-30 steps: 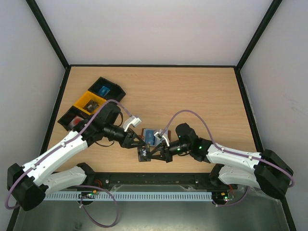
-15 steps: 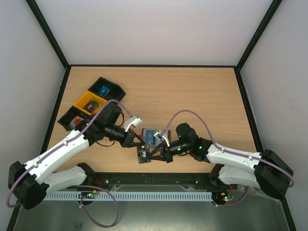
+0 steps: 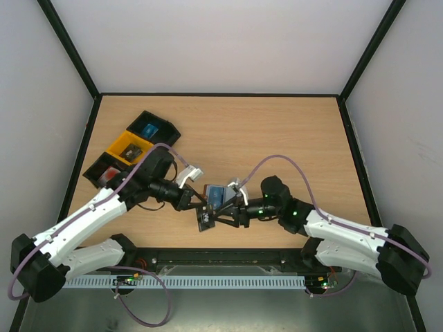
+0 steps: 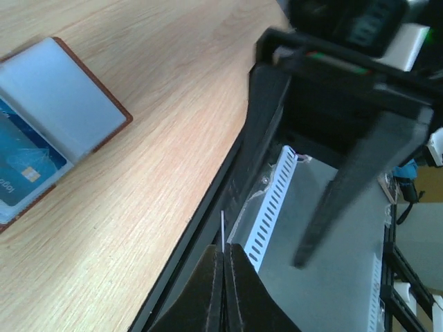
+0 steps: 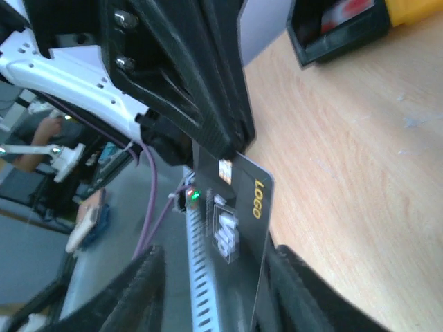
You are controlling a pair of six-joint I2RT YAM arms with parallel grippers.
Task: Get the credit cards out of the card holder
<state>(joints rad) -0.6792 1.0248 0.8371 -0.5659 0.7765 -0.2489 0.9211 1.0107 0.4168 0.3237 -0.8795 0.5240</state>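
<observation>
The dark grey credit card [image 5: 239, 207], printed LOGO and VIP, is pinched at its top edge by my left gripper [image 3: 201, 211], which holds it above the table's near edge [image 3: 205, 220]. In the left wrist view the jaws [image 4: 223, 247] are shut on the card [image 4: 222, 225], seen edge-on. My right gripper [image 5: 216, 259] is open, one finger on each side of the card and apart from it. The brown card holder [image 3: 219, 196] lies open on the table, with a blue card [image 4: 21, 173] in its pocket. No red card clearly shows.
A row of bins stands at the back left: a black one [image 3: 154, 128], a yellow one [image 3: 128, 146] and a black one [image 3: 104, 173] with something red in it [image 5: 342, 14]. The table's black front rail [image 4: 208, 207] runs just below both grippers.
My right arm has risen a little, its gripper has opened and its wrist has turned. My left gripper now holds the dark card, taken over from my right one, in nearly the same spot.
</observation>
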